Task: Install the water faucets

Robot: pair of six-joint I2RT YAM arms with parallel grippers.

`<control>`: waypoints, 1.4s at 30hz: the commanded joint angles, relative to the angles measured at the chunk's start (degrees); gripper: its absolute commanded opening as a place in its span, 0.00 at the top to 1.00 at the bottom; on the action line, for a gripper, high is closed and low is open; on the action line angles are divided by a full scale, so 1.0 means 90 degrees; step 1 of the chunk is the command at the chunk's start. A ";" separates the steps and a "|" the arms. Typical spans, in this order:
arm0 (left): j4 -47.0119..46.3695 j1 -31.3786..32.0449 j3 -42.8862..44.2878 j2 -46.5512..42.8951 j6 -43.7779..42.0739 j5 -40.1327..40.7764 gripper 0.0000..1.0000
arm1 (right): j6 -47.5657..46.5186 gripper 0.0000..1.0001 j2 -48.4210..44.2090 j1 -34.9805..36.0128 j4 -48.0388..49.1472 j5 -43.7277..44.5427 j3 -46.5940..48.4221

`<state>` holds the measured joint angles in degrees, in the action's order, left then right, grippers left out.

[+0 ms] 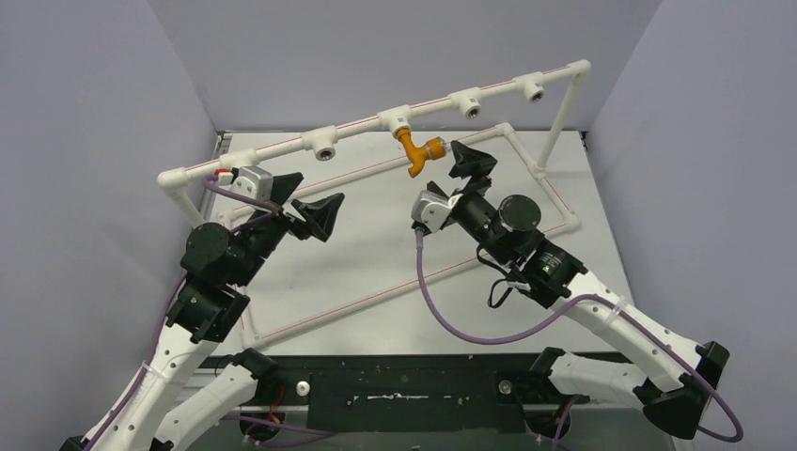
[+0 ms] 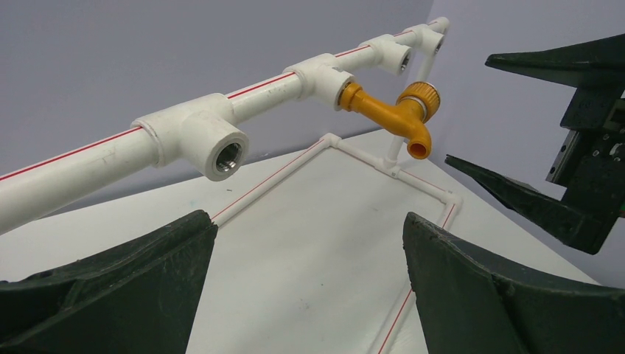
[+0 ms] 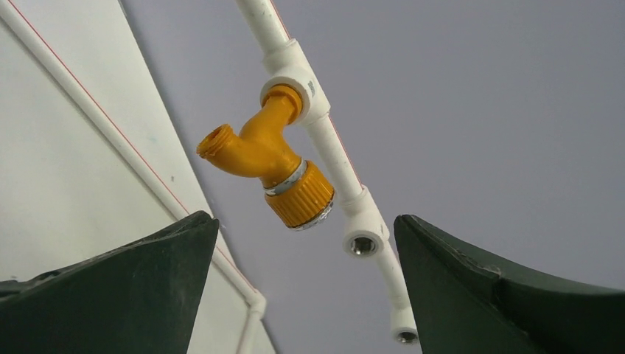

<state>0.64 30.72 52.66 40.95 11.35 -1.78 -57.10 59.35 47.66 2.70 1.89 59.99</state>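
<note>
One orange-brass faucet hangs from the white upper pipe, its threaded end in a tee socket. Its spout points down and its ribbed round end faces my right gripper. It also shows in the left wrist view and in the right wrist view. My right gripper is open and empty, just right of the faucet and apart from it; in its own view the faucet lies just beyond the fingertips. My left gripper is open and empty, below an empty tee socket.
The white pipe frame has a raised rail with several tee sockets, and low pipes lie on the white table. Two empty sockets sit right of the faucet. Grey walls close in the sides and back.
</note>
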 commanded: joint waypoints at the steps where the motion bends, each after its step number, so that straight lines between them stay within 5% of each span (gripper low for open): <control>1: -0.0189 0.0044 0.0239 -0.0040 -0.0031 -0.0014 0.03 | -0.1967 0.05 0.0241 0.0223 0.0560 0.0687 -0.0007; 12: -0.0199 0.0068 0.0237 -0.0073 -0.0023 -0.0018 0.03 | -0.4491 0.07 0.1509 0.0691 0.2599 0.1841 -0.0042; 18: -0.0199 0.0080 0.0233 -0.0116 -0.0031 -0.0006 0.03 | -0.4595 0.15 0.1869 0.0704 0.2839 0.2003 0.0126; 21: -0.0197 0.0083 0.0234 -0.0121 -0.0031 -0.0005 0.03 | -0.4458 0.30 0.1955 0.0701 0.3001 0.2133 0.0120; 24: -0.0189 0.0083 0.0235 -0.0125 -0.0031 -0.0006 0.03 | -0.4097 0.65 0.1982 0.0701 0.3144 0.2268 0.0100; 26: -0.0190 0.0087 0.0239 -0.0122 -0.0031 -0.0005 0.03 | -0.3728 0.99 0.1963 0.0732 0.3193 0.2266 0.0058; 31: -0.0189 0.0083 0.0233 -0.0101 -0.0042 0.0012 0.03 | -0.1640 1.00 0.1903 0.0775 0.3555 0.2235 0.0096; 42: -0.0179 0.0083 0.0241 -0.0067 -0.0041 0.0019 0.03 | 0.4719 1.00 0.1819 0.0796 0.4190 0.2964 0.0304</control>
<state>0.67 31.09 52.66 40.53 11.35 -1.76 -41.98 77.58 54.48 32.05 24.77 59.02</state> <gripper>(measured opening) 0.974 0.270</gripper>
